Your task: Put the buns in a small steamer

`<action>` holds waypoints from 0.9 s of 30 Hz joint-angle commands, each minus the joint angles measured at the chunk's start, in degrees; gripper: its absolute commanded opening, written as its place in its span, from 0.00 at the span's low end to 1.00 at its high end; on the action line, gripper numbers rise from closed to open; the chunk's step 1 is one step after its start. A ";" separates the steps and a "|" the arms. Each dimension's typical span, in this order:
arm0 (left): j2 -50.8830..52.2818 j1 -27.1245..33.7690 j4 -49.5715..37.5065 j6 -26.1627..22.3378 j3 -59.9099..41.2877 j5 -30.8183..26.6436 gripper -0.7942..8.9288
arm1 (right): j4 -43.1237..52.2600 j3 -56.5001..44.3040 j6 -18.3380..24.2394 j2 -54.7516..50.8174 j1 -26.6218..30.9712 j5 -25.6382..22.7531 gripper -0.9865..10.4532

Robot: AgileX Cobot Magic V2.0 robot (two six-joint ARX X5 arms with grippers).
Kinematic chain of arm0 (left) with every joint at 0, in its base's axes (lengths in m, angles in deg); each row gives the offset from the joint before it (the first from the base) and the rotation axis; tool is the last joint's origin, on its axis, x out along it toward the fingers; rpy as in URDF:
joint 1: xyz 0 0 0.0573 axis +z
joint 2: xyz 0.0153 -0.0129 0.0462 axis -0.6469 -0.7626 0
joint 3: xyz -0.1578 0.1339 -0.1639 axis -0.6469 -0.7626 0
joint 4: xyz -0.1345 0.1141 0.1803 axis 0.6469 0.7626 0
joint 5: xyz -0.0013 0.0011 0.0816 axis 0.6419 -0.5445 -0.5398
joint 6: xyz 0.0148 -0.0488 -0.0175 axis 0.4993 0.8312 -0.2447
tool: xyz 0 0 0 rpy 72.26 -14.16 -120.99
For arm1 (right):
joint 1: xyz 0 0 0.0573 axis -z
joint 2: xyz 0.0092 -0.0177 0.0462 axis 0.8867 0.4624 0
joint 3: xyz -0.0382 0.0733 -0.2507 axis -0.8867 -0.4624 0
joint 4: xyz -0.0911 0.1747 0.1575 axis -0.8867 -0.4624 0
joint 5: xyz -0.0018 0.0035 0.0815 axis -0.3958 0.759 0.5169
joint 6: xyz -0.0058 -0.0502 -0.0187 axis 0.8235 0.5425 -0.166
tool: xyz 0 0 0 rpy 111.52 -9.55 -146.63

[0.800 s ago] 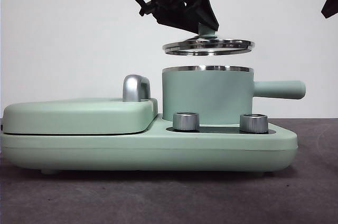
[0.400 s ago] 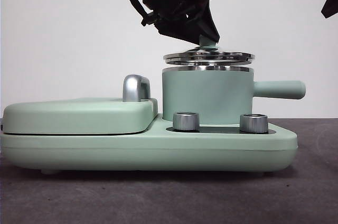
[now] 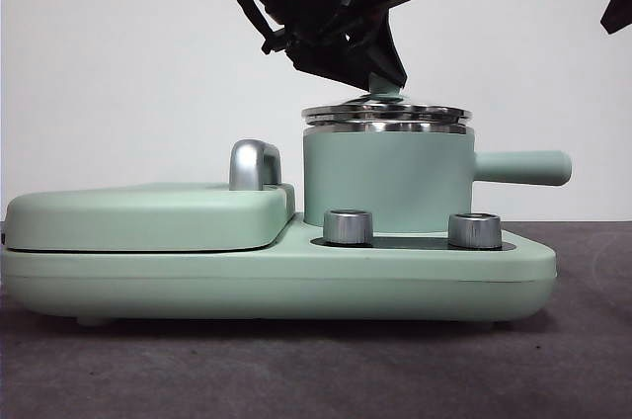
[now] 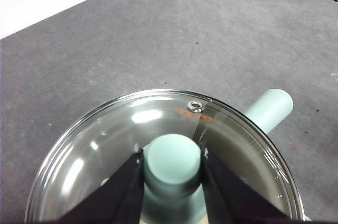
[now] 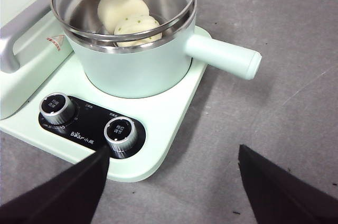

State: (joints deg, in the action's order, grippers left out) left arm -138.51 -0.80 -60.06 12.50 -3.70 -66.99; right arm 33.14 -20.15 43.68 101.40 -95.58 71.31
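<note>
Basically done: both cream-white buns [image 5: 128, 17], smooth one & ridged green-flecked one, sit inside the mint-green steel-rimmed small steamer [image 3: 387, 182]. I've got the left gripper [image 4: 172, 167] clamped on the green knob of the glass lid [image 4: 132, 134], lid resting on the rim. Right gripper [image 5: 174, 182] idle w/ jaws apart. Left to do: let go, pull away.

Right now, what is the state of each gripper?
Left gripper: shut on the lid knob, glass lid on the small steamer.
Right gripper: open, holding nothing.
</note>
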 commanded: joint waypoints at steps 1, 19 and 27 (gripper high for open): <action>-0.83 -0.33 -1.73 -0.46 1.11 0.11 0.09 | 0.35 0.20 -0.66 0.20 -0.48 -0.11 0.42; -2.25 -0.55 -1.09 -0.33 1.11 0.37 0.09 | 0.33 0.20 -0.68 0.20 -0.48 -0.48 0.42; -2.23 -0.55 -0.85 -0.17 1.11 0.52 0.31 | 0.33 0.20 -0.68 0.20 -0.48 -0.50 0.42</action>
State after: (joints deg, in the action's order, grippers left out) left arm -139.63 -0.82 -60.22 12.67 -3.68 -66.77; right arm 33.14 -20.15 43.68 101.40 -95.58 71.09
